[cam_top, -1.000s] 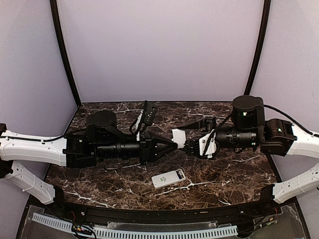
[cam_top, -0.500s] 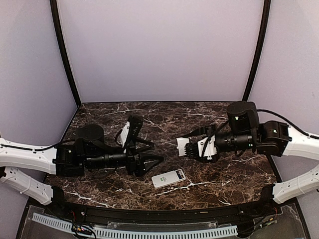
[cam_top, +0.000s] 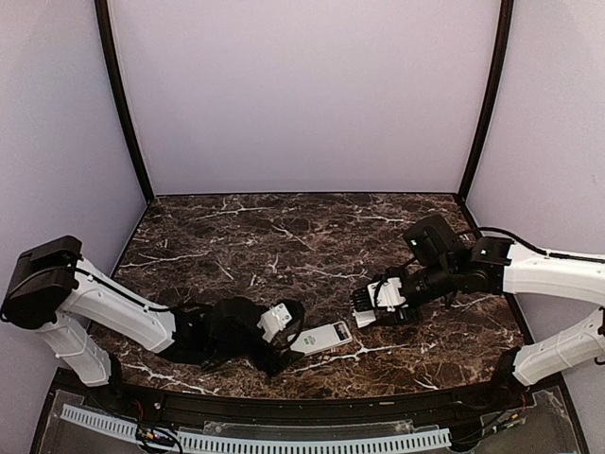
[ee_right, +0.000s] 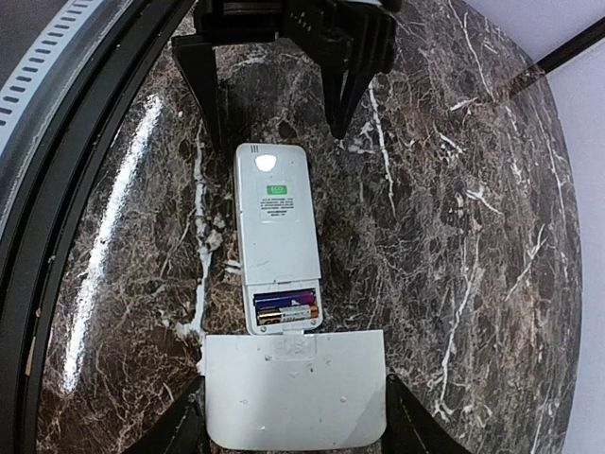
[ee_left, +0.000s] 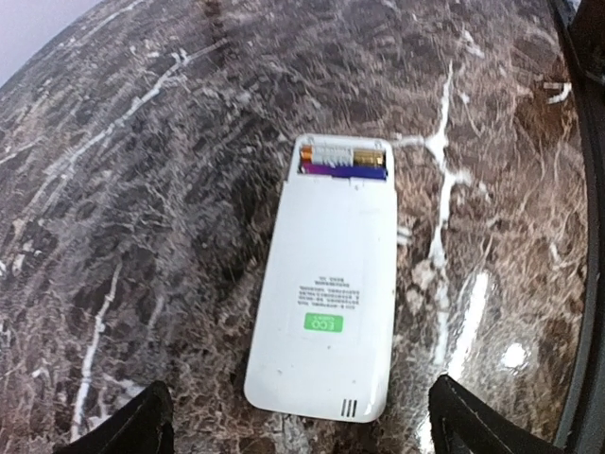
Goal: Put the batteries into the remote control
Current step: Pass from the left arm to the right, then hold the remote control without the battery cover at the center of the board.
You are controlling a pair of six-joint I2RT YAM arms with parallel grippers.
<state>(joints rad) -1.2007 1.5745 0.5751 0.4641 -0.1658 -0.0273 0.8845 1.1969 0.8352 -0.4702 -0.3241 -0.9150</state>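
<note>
The white remote control [cam_top: 319, 338] lies face down on the marble table [cam_top: 284, 236] near the front edge. Its battery bay is uncovered, with two batteries [ee_right: 284, 309] lying side by side inside, also visible as batteries [ee_left: 343, 161] in the left wrist view. My left gripper [ee_left: 302, 424] stands open at the remote control's [ee_left: 331, 284] closed end, one finger on either side and not touching it. My right gripper [ee_right: 295, 416] is shut on the white battery cover [ee_right: 295, 388], held just beyond the bay end of the remote control [ee_right: 276, 218]. From above, the left gripper [cam_top: 286, 342] and right gripper [cam_top: 365, 307] flank the remote.
A black rim [cam_top: 312, 402] runs along the table's front edge, close to the remote. Grey walls [cam_top: 302, 95] close in the back and sides. The left arm [cam_top: 123, 312] lies low across the front left; the right arm [cam_top: 529, 270] reaches in from the right.
The left arm has swung down from mid-table to the front and its gripper has opened at the remote's end. The right arm has lowered the cover toward the remote.
</note>
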